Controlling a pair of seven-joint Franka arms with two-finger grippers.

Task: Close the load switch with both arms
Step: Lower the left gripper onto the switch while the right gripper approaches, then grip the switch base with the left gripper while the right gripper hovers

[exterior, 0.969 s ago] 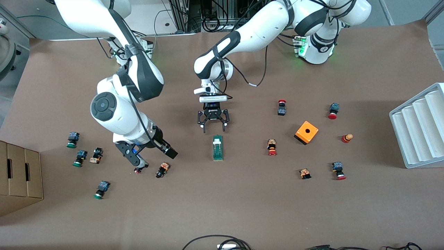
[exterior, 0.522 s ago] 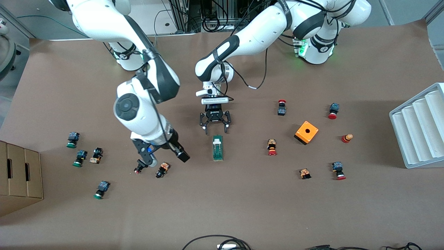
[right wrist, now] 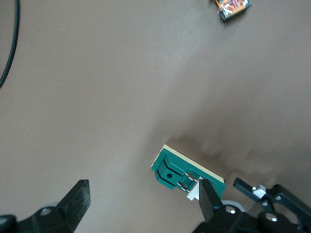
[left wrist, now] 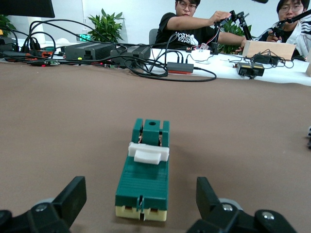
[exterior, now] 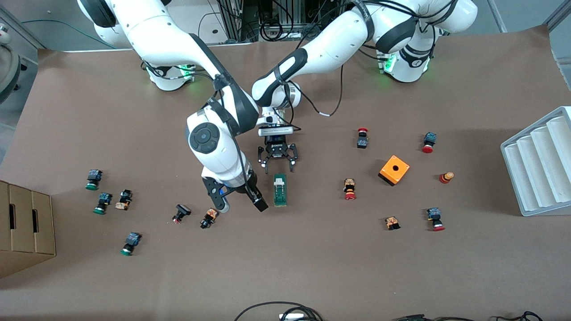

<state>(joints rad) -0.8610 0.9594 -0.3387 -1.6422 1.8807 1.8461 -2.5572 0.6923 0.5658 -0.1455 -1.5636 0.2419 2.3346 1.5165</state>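
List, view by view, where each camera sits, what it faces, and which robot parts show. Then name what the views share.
Front view: high across the table, facing both arms; left gripper open above the narrow green load switch with white lever, right gripper open beside it.
Left wrist view: low over the brown table, facing along the switch; its own black fingers show.
Right wrist view: looking down on the switch; its own fingers show.
Shared: the switch.

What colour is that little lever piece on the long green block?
White; the lever on the load switch shows best in the left wrist view.
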